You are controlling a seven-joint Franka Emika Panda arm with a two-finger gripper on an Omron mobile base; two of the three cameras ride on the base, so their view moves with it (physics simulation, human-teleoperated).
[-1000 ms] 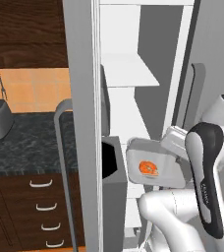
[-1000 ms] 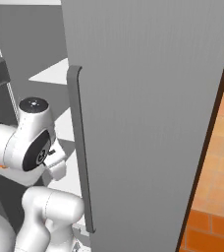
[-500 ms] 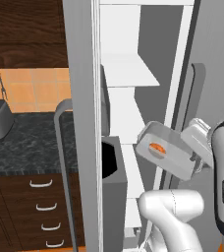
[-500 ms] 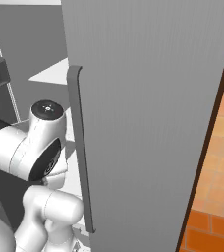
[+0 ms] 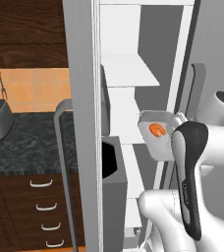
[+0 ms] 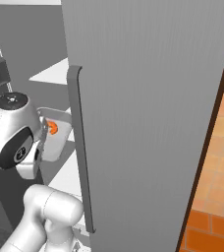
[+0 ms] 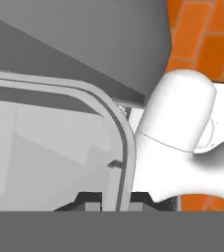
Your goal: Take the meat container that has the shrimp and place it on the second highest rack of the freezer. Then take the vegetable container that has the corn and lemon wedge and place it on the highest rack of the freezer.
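You've got the gripper [image 7: 110, 201] pinching the meat container [image 5: 155, 140] rim, shrimp [image 5: 156, 129] inside, at the freezer [image 5: 133, 78] shelves.

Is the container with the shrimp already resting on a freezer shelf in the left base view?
No. The meat container with the shrimp is tilted in the air beside the arm, clear of the white shelves.
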